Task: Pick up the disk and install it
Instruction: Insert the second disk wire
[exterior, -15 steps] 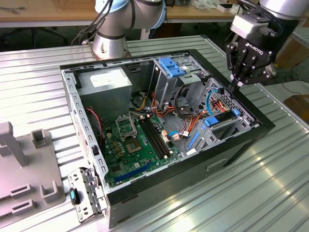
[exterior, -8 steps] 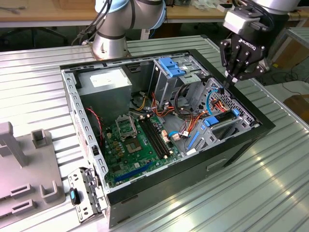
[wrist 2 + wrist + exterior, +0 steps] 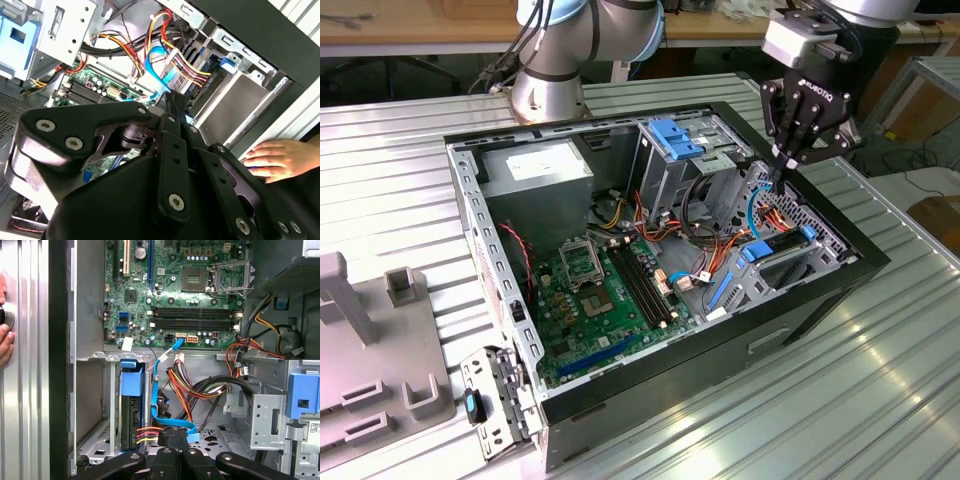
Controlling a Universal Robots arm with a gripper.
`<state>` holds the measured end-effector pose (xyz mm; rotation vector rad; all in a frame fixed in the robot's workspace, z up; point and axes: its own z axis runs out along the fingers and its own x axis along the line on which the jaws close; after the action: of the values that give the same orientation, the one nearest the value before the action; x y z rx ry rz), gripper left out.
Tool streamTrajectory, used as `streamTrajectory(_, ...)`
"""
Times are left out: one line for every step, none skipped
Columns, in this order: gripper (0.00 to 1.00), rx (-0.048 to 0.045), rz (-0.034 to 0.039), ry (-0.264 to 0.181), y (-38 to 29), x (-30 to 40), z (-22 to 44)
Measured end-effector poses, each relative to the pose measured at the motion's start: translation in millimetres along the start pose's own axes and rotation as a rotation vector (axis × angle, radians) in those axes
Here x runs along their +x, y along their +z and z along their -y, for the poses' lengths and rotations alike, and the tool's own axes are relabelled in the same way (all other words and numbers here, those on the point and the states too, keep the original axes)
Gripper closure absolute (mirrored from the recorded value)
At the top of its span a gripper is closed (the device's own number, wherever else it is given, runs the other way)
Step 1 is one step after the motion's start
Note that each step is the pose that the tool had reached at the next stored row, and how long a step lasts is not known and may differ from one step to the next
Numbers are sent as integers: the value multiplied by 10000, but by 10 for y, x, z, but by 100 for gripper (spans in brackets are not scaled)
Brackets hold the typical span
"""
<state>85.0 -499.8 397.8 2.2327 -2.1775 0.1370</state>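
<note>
The disk [image 3: 778,244], a dark drive in a bright blue carrier, sits on edge in the lower bay of the open computer case [image 3: 495,270], at the exterior view's right. In the first wrist view the disk [image 3: 132,407] has red, yellow and black wires plugged into its end. My gripper [image 3: 783,178] hangs just above the bay with its fingers [image 3: 172,437] pressed together, shut, a blue flat cable held between them. The blue flat cable [image 3: 172,422] ends right at the fingertips. In the second wrist view the gripper [image 3: 172,107] points down into the wiring beside the disk's blue tab [image 3: 228,62].
A tall grey drive cage with a blue bracket [image 3: 675,135] stands behind the bay. Motherboard [image 3: 605,290], power supply [image 3: 535,170] and loose coloured wires [image 3: 200,385] crowd the case. A person's hand [image 3: 280,157] rests on the table outside the case. A grey fixture [image 3: 370,340] lies far left.
</note>
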Motion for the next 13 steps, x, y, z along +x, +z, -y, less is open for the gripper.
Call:
streamTrajectory(89,-2,-3,18,-1,0,-2)
streamTrajectory(89,-2,-2,20,-1,0,-2)
streamTrajectory(89,-2,-2,24,0,0,-3)
streamTrajectory(89,-3,-2,25,0,0,-3)
streamTrajectory(89,-3,-2,25,0,0,-3)
streamTrajectory(89,-3,-2,26,0,0,-3)
streamTrajectory(89,-3,-3,26,-1,0,-3)
streamTrajectory(89,-3,-2,27,0,0,-3)
streamTrajectory(89,-3,-2,27,0,0,-3)
streamTrajectory(89,-3,-2,28,0,0,-3)
streamTrajectory(89,-3,-2,29,0,0,-3)
streamTrajectory(89,-3,-2,29,0,0,-3)
streamTrajectory(89,-3,-3,30,0,0,-3)
